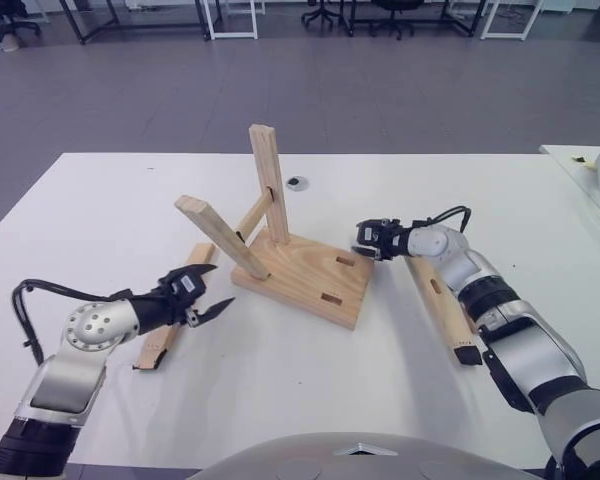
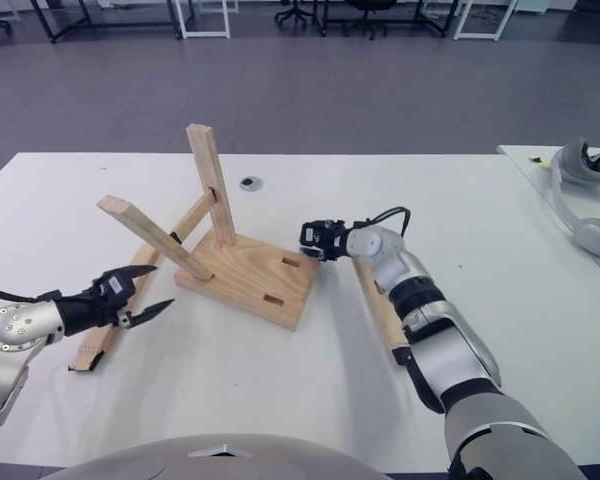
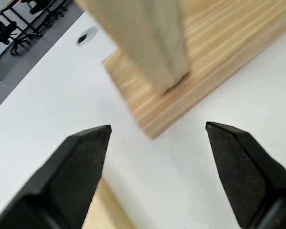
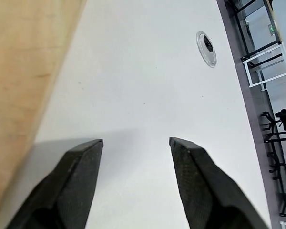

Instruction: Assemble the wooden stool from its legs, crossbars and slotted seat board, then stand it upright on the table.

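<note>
The slotted seat board point(image 1: 315, 285) lies flat mid-table. One leg point(image 1: 270, 185) stands upright in it, a second leg point(image 1: 218, 235) leans out to the left, and a crossbar point(image 1: 252, 215) joins the two. My left gripper point(image 1: 212, 290) is open just left of the board's near-left corner, below the leaning leg's end point(image 3: 148, 38). Beneath it a loose wooden piece point(image 1: 170, 325) lies flat. My right gripper point(image 1: 365, 242) hovers open at the board's right edge point(image 4: 19, 71), holding nothing. Another loose leg point(image 1: 440, 305) lies under the right forearm.
A round cable grommet point(image 1: 297, 182) is set in the white table point(image 1: 110, 210) behind the upright leg. A headset point(image 2: 585, 190) rests on a neighbouring table at far right. Bare tabletop stretches along the front and the far left.
</note>
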`<action>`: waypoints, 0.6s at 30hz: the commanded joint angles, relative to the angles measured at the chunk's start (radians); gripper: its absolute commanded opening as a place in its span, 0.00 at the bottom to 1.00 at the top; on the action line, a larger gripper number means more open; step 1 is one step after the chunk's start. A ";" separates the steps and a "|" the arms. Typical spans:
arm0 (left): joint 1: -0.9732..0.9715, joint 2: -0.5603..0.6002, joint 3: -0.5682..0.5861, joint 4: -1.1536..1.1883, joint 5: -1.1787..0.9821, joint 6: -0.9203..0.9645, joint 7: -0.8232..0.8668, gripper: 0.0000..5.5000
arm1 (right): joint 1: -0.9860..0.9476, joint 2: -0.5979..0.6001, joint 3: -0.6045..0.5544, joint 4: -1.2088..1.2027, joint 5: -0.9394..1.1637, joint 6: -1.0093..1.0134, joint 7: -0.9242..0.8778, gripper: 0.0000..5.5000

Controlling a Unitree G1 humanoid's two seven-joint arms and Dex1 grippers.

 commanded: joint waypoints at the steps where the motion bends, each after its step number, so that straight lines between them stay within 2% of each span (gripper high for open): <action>1: 0.016 0.052 -0.141 -0.056 0.085 0.133 -0.028 0.66 | -0.052 0.016 0.012 0.092 -0.016 -0.081 0.000 0.47; 5: -0.088 -0.032 -0.251 0.137 0.127 0.143 -0.006 0.66 | -0.021 -0.002 0.014 0.082 0.015 -0.146 0.108 0.47; 10: -0.273 -0.200 -0.200 0.402 0.058 0.034 0.068 0.66 | 0.092 -0.040 0.017 -0.046 0.078 -0.143 0.285 0.47; 13: -0.342 -0.291 -0.192 0.541 0.014 -0.040 0.051 0.66 | 0.184 -0.076 0.009 -0.232 0.180 -0.055 0.434 0.47; 18: -0.375 -0.316 -0.205 0.684 0.047 -0.147 0.032 0.66 | 0.261 -0.110 0.005 -0.440 0.243 0.067 0.506 0.47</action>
